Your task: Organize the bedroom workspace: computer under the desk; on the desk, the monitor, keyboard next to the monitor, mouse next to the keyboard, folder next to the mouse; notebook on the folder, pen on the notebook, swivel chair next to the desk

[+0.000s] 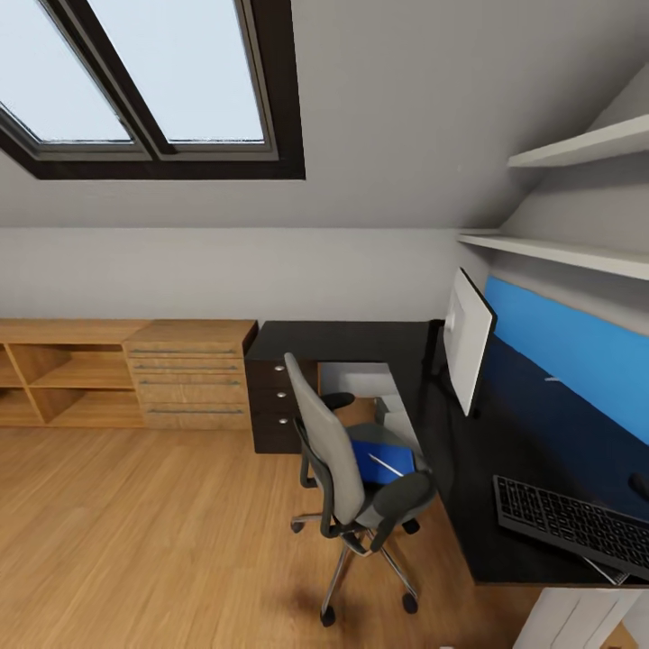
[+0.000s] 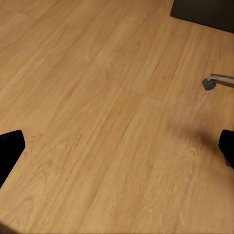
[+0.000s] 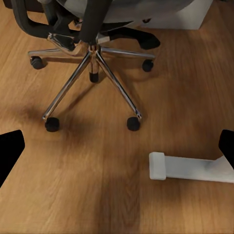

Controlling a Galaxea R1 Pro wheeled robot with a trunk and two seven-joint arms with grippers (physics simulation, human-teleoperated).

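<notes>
The blue folder (image 1: 383,461) and pen (image 1: 386,465) are seen on the swivel chair (image 1: 347,469) beside the desk (image 1: 505,451); a nudged chair could roll away. Both grippers (image 2: 117,146) (image 3: 117,148) are held open, empty.

Bright skylights (image 1: 135,81) light the room evenly; soft chair shadow, slightly blurred renders.

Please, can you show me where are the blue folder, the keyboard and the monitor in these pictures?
folder (image 1: 371,461): head view, on its blue cover, lying on the chair seat.
keyboard (image 1: 568,520): head view, on the middle of its keys.
monitor (image 1: 468,337): head view, on its white-grey back panel.
</notes>
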